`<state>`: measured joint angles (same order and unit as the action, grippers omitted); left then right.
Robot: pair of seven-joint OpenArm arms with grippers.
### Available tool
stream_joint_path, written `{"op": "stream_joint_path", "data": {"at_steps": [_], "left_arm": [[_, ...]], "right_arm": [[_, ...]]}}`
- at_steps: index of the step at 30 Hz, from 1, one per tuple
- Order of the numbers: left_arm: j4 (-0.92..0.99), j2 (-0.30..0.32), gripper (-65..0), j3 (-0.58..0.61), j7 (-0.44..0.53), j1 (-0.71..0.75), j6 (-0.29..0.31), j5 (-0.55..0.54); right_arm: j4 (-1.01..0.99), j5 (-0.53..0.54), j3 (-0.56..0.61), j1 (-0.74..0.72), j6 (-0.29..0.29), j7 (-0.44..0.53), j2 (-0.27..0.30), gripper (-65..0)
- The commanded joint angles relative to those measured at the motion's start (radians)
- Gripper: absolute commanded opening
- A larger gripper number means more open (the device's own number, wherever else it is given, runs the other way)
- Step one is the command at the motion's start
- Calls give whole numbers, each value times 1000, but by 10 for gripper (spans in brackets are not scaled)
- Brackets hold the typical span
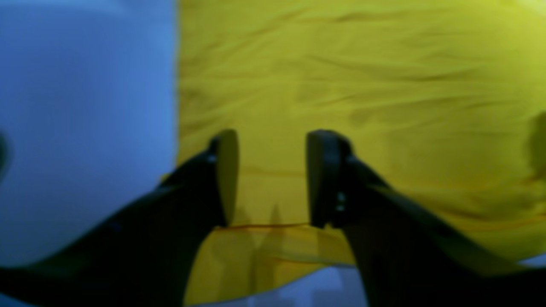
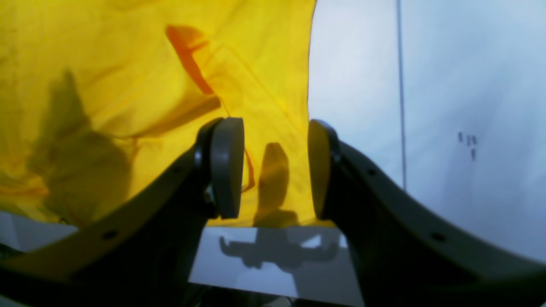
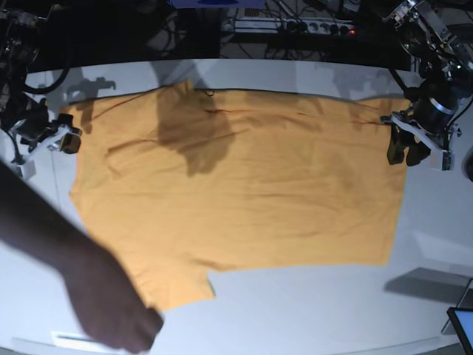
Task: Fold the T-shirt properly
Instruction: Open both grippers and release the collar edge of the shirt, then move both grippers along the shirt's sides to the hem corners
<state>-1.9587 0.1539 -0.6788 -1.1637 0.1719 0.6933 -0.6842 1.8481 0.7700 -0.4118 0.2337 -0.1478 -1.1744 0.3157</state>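
Note:
The orange-yellow T-shirt [image 3: 244, 200] lies spread flat on the white table [image 3: 318, 310], with a sleeve pointing to the near left. My left gripper [image 3: 406, 154] hovers at the shirt's right edge. In the left wrist view its jaws [image 1: 273, 179] stand apart over the hem of the fabric [image 1: 362, 85], and nothing is pinched between them. My right gripper [image 3: 65, 140] sits at the shirt's far left edge. Seen from the right wrist, its fingers [image 2: 275, 170] are apart above the cloth's border [image 2: 106, 85], holding nothing.
A person's dark, blurred arm and hand [image 3: 103, 310] reach in from the near left, over the sleeve. A power strip [image 3: 295, 26] and cables run behind the table. A screen corner [image 3: 462, 322] shows at the near right.

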Motion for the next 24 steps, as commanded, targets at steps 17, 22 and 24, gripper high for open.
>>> {"op": "stream_joint_path", "data": {"at_steps": [17,22,24], "left_arm": [[-9,-76,-650,140,163,-28,5,587],[9,-76,-650,141,164,-81,5,597],[58,-73,-650,141,164,-131,5,597]], "right_arm": [[26,10,27,-26,-5,44,17,-649],[72,4,110,-64,-5,46,27,-649],[66,-11,170,-113,-3,46,44,-649]]}}
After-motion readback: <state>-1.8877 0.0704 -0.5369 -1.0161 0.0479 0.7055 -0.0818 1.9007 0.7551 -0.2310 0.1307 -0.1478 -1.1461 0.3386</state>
